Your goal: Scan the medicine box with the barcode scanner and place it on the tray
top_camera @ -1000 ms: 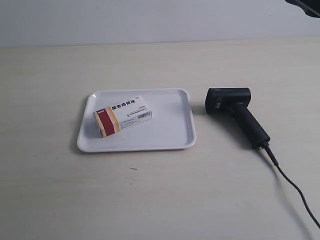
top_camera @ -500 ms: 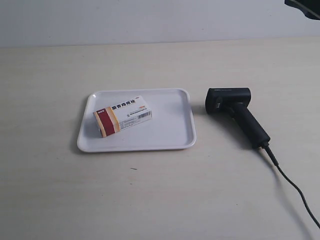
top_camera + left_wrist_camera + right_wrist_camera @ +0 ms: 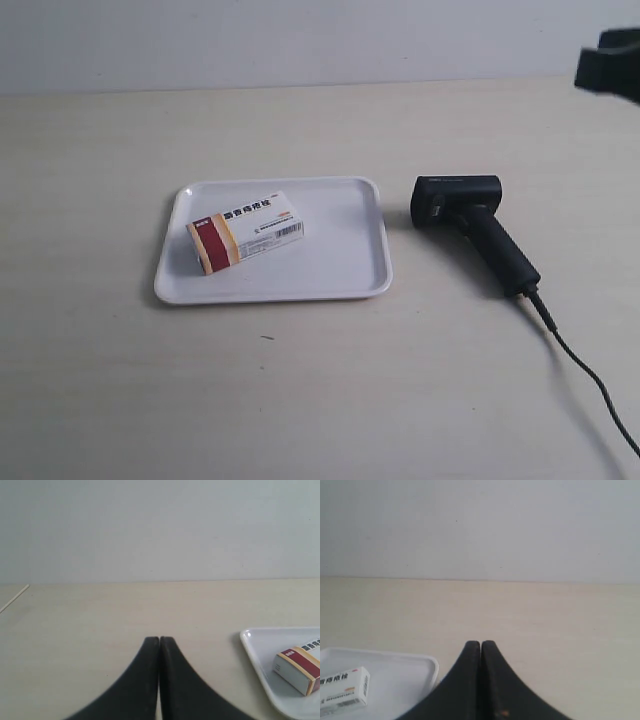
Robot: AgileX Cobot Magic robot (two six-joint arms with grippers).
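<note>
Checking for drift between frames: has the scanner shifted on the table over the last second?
No. The scanner lies in the same spot beside the tray, head toward the tray's right rim, with the same gap as before.

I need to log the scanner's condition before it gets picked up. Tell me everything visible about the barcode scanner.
The barcode scanner is black, matte, plastic-looking and pistol-shaped: a boxy head, a slanted handle, and a thin black cable running off the handle's end. It lies on its side on the table, beside the tray but apart from it. No gripper touches it.
</note>
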